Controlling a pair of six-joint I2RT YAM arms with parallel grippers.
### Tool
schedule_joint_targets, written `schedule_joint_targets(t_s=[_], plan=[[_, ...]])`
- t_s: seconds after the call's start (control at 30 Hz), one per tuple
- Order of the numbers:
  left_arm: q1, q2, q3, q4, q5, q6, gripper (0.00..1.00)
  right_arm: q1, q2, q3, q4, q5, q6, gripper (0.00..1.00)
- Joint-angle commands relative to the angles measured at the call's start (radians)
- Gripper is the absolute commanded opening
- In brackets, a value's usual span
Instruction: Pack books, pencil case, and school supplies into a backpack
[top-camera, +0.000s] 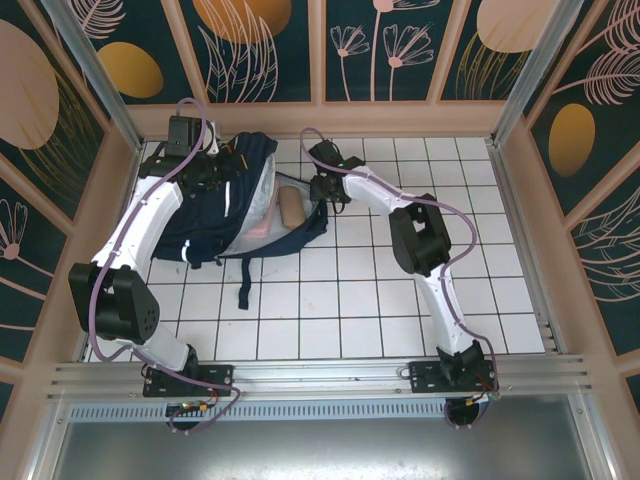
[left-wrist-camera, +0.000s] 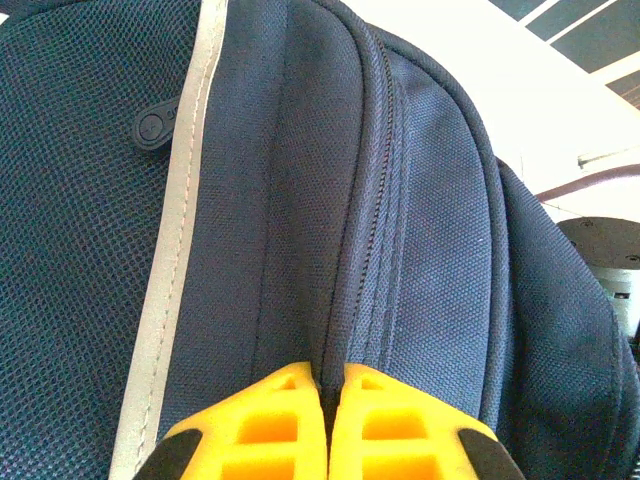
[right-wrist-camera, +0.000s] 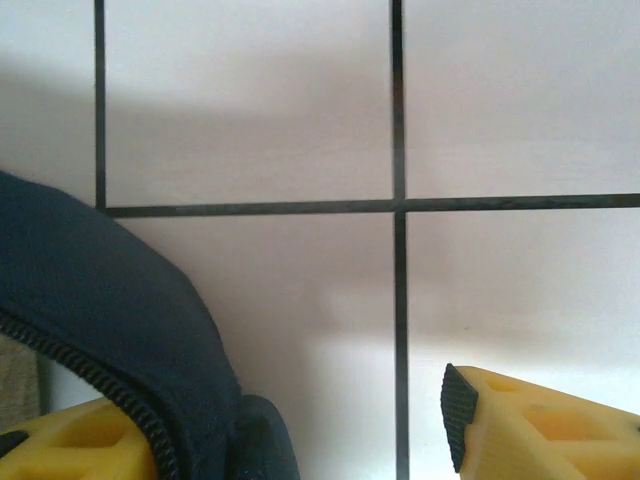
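My left gripper (left-wrist-camera: 322, 385) is clenched on a ridge of navy fabric of the backpack (left-wrist-camera: 420, 200), beside a zip. Its yellow fingers are pressed together, probably to steady the bag and keep its mouth lifted. My right gripper (right-wrist-camera: 290, 425) hangs released with its fingers wide apart. One finger is partly covered by the zippered edge of the opening, seemingly ready to spread it. The backpack lies at the far left of the white tiled table (right-wrist-camera: 250, 110), its pale lining (top-camera: 262, 218) showing and a tan item (top-camera: 290, 207) resting in its mouth.
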Motion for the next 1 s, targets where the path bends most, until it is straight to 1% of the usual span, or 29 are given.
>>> schedule_joint_targets(t_s=[0.0,0.07,0.2,0.3,0.37,0.4,0.43,0.53,0.57,0.67,0.7,0.83,0.97], plan=[[0.003,-0.036,0.000,0.027,0.040,0.001,0.00,-0.034,-0.107,-0.030,0.051,0.105,0.050,0.63],[0.003,-0.034,-0.009,0.036,0.049,-0.006,0.00,-0.033,-0.122,-0.033,0.071,0.074,0.038,0.64],[0.002,-0.022,-0.056,0.089,0.097,-0.041,0.00,-0.033,-0.144,-0.023,0.081,-0.038,0.021,0.70],[0.000,-0.012,-0.096,0.141,0.140,-0.066,0.02,-0.033,-0.189,-0.061,0.118,-0.108,0.033,0.72],[-0.005,-0.006,-0.115,0.165,0.154,-0.069,0.05,-0.034,-0.218,-0.078,0.122,-0.122,0.059,0.74],[-0.007,0.001,-0.117,0.165,0.156,-0.064,0.10,-0.033,-0.233,-0.084,0.122,-0.121,0.068,0.75],[-0.009,0.006,-0.115,0.159,0.156,-0.058,0.18,-0.034,-0.249,-0.093,0.122,-0.113,0.074,0.76],[-0.008,0.006,-0.118,0.148,0.140,-0.046,0.47,-0.033,-0.305,-0.146,0.142,-0.092,0.095,0.76],[-0.008,0.003,-0.119,0.146,0.135,-0.041,0.54,-0.033,-0.319,-0.163,0.146,-0.091,0.109,0.76],[-0.007,-0.013,-0.124,0.125,0.088,-0.027,0.69,-0.034,-0.350,-0.216,0.166,-0.157,0.140,0.77],[-0.006,-0.022,-0.131,0.116,0.063,-0.020,0.71,-0.034,-0.360,-0.233,0.171,-0.161,0.144,0.77],[0.004,-0.078,-0.195,0.106,-0.020,-0.028,0.72,-0.026,-0.389,-0.273,0.165,-0.144,0.130,0.77],[0.022,-0.141,-0.283,0.056,-0.162,-0.049,0.68,0.021,-0.409,-0.298,0.152,-0.126,0.123,0.73]])
